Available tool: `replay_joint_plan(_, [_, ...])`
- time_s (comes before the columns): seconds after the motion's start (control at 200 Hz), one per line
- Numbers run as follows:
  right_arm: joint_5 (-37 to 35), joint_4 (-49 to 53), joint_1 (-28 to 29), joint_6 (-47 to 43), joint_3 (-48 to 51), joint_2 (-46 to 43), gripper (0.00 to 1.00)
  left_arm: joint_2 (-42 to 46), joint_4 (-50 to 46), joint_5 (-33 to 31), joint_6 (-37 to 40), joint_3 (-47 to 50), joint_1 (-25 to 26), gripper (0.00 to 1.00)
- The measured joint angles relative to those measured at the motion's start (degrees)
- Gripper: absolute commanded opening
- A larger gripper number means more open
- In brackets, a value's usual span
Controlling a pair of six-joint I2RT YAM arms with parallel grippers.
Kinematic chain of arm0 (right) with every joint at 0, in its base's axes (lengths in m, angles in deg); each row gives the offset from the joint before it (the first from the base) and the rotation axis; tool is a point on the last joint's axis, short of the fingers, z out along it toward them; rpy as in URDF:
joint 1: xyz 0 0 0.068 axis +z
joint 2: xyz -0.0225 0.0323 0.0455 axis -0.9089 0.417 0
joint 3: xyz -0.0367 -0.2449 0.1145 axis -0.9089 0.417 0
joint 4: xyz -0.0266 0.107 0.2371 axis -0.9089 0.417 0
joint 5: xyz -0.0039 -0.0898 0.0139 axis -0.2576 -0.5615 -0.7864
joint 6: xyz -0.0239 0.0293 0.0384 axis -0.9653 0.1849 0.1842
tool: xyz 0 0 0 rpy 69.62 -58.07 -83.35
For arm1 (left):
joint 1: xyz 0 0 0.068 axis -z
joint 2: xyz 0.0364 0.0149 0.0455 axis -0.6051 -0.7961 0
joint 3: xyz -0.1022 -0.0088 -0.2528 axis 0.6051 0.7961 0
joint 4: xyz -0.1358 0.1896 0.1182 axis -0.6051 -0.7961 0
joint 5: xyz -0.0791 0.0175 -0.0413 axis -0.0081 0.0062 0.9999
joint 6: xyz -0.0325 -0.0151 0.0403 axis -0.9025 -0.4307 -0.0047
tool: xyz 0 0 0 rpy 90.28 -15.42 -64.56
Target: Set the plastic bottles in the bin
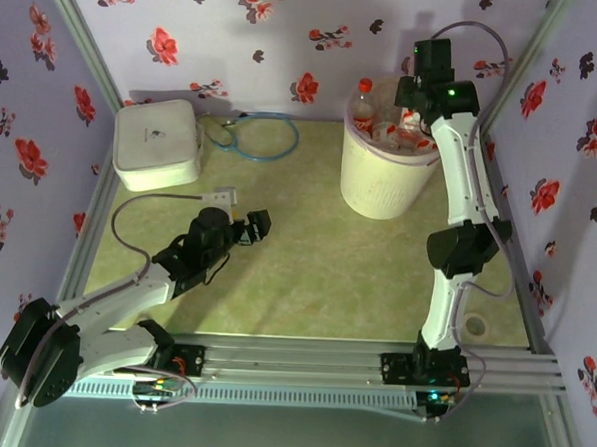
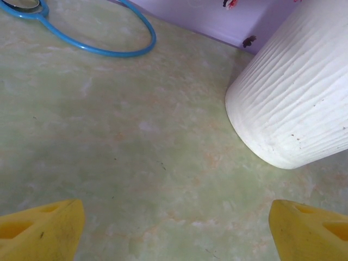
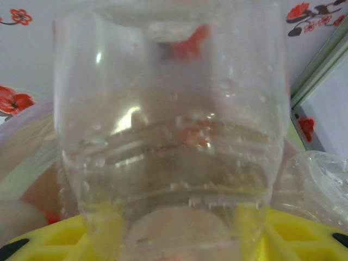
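One clear plastic bottle (image 3: pixel 174 136) stands clamped in my right gripper (image 3: pixel 179 239), directly above the cream bin (image 1: pixel 380 193), where other bottles (image 1: pixel 376 117) already lie. I judge this the drop step: next, release. My left gripper (image 2: pixel 176 231) hangs wide open and empty, near the bin.

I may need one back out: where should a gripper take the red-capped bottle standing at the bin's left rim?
Likely by the neck just under its red cap, coming straight down from above: the bottle stands upright with the cap topmost, its body hemmed by the bin wall and other bottles.
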Motion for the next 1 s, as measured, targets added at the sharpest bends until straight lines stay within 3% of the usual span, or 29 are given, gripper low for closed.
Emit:
replay_joint_plan(0.265, [2.7, -0.1, -1.0, 0.9, -3.6, 3.6, 0.56, 1.1, -0.5, 0.0, 0.0, 0.0, 0.0, 0.88])
replay_joint_plan(0.49, [5.0, -3.3, -1.6, 0.9, -4.7, 7.1, 0.63, 1.1, -1.1, 0.0, 0.0, 0.0, 0.0, 0.88])
replay_joint_plan(0.645, [6.0, -2.9, -1.6, 1.0, -4.1, 6.0, 0.73, 1.2, -1.2, 0.0, 0.0, 0.0, 0.0, 0.88])
replay_joint_plan(1.0, [5.9, 5.5, -1.4, 0.9, -2.5, -0.3, 0.84, 0.3, -1.4, 0.1, 0.0, -0.1, 0.0, 0.89])
